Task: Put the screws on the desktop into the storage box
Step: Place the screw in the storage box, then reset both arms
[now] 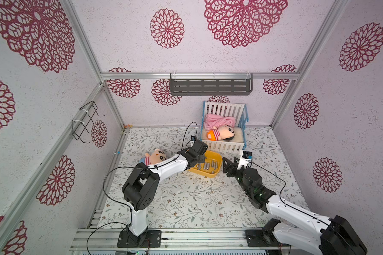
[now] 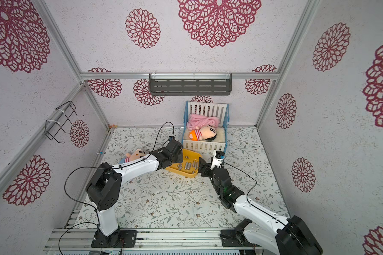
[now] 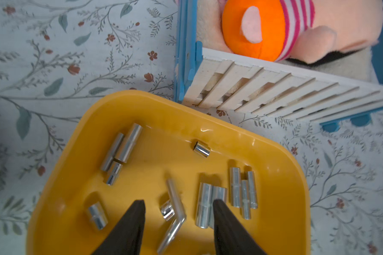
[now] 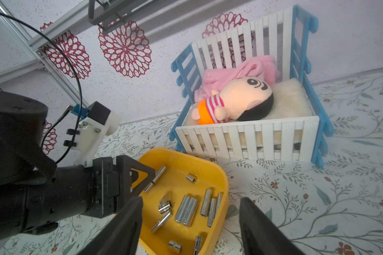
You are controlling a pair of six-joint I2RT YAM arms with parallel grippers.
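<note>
Left arm (image 1: 164,170): base on the near rail, white lower link upright, black elbow sharply bent, white forearm reaching forward and inward, low.
Left gripper (image 3: 178,204): pointing downward; jaws parted, dark fingers (image 3: 131,223) tapering to separate tips.
Right arm (image 1: 292,212): black shoulder at the near corner, white link stretched forward and inward, black wrist section beyond it.
Right gripper (image 4: 190,202): jaws spread wide, wider than the left pair; aimed toward the left gripper. In both top views the two grippers stand near each other, apart.
</note>
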